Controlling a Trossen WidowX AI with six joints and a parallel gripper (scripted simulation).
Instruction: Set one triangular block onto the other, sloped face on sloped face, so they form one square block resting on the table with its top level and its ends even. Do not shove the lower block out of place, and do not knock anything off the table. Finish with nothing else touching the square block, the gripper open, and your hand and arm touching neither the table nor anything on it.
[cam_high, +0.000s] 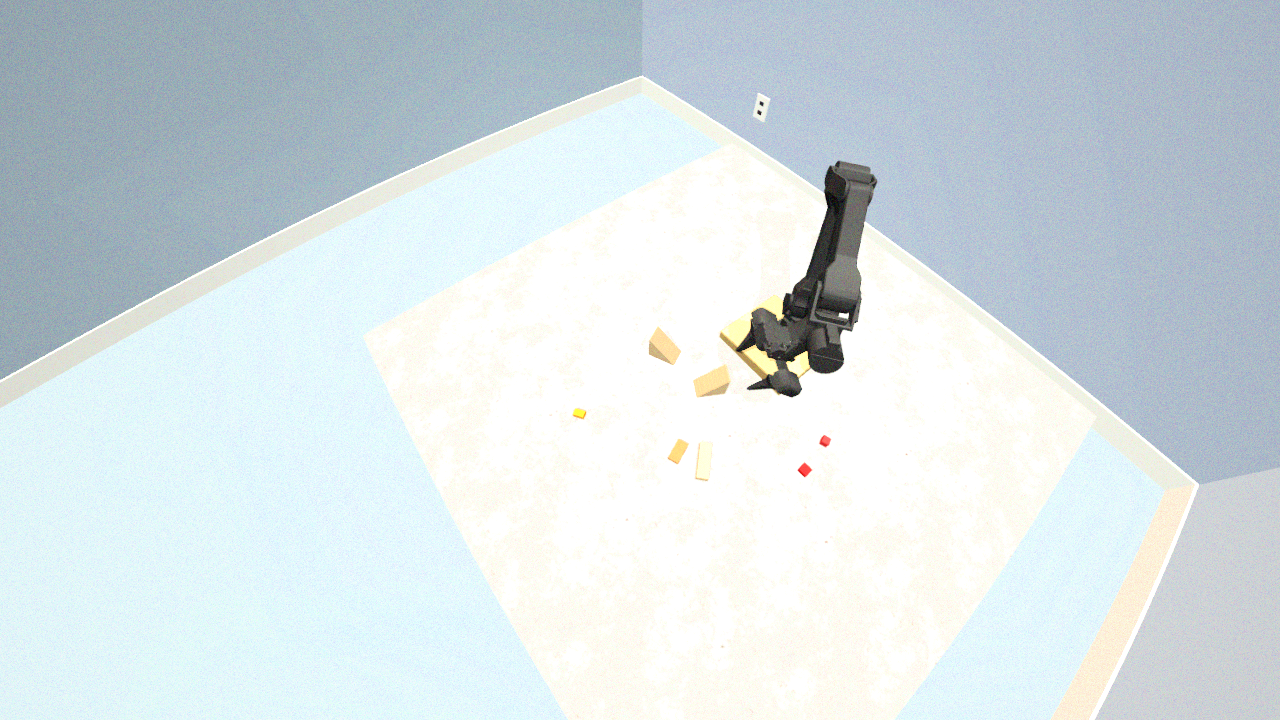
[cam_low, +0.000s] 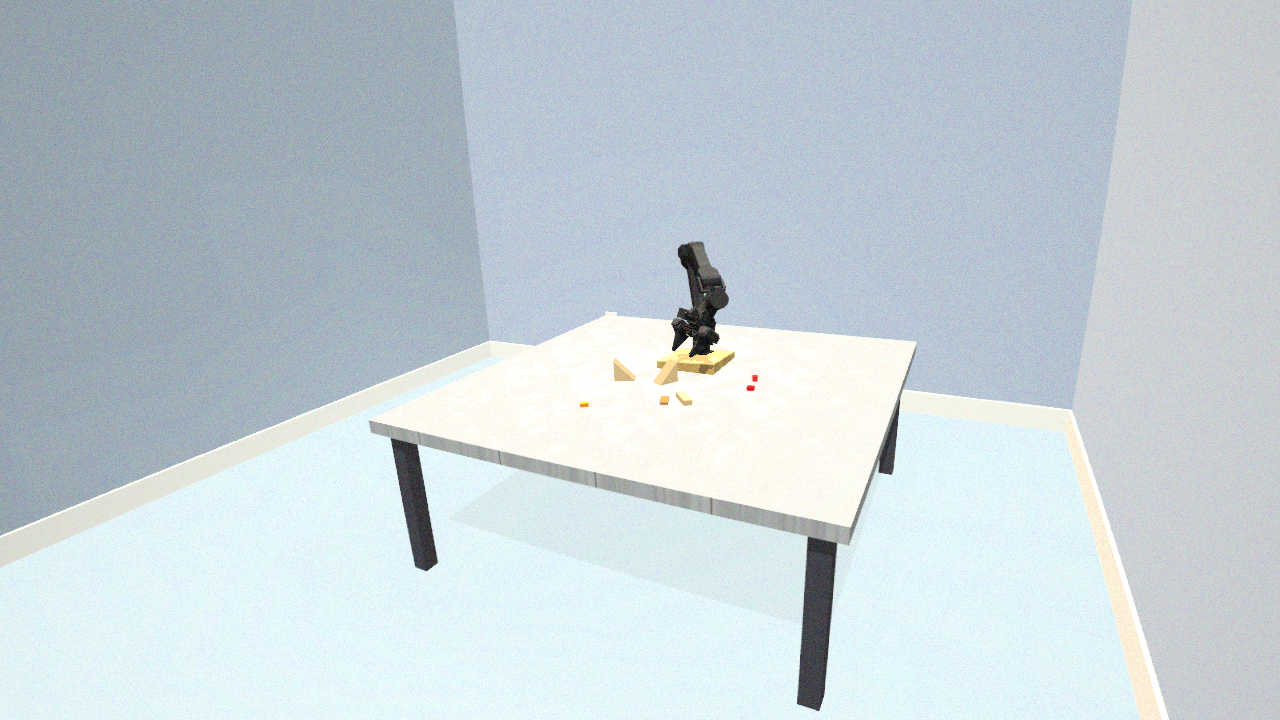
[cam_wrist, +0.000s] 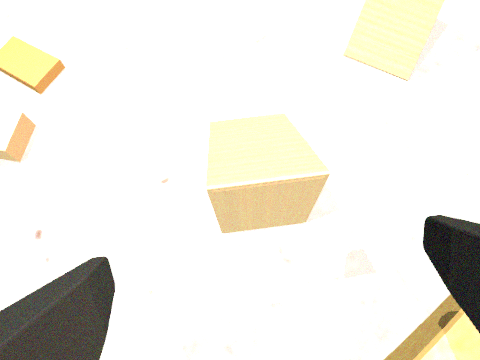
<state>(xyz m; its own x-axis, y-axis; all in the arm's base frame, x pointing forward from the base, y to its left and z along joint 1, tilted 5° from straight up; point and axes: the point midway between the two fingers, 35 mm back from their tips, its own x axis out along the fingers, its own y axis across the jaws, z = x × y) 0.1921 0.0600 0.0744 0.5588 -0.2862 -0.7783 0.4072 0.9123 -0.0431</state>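
Two tan triangular blocks stand apart on the table. The nearer block (cam_high: 712, 381) (cam_low: 667, 373) (cam_wrist: 265, 160) has its sloped face up, with an upright face toward the arm's base. The other block (cam_high: 663, 347) (cam_low: 622, 370) (cam_wrist: 395, 37) stands farther left; the wrist view cuts off its top part. My gripper (cam_high: 745, 368) (cam_low: 682, 351) (cam_wrist: 271, 252) is wide open and empty. It hangs above the table beside the nearer block, on the base side. In the wrist view that block lies beyond the gap between the fingertips, and I see no contact.
The arm stands on a yellow board (cam_high: 759, 360) (cam_low: 716, 365) (cam_wrist: 425, 335). An orange plank (cam_high: 678, 451) (cam_low: 664, 400) (cam_wrist: 30, 62) and a pale plank (cam_high: 704, 461) (cam_low: 683, 398) lie in front of the blocks. A small yellow-orange piece (cam_high: 580, 413) lies left, two red cubes (cam_high: 825, 440) (cam_high: 804, 470) right.
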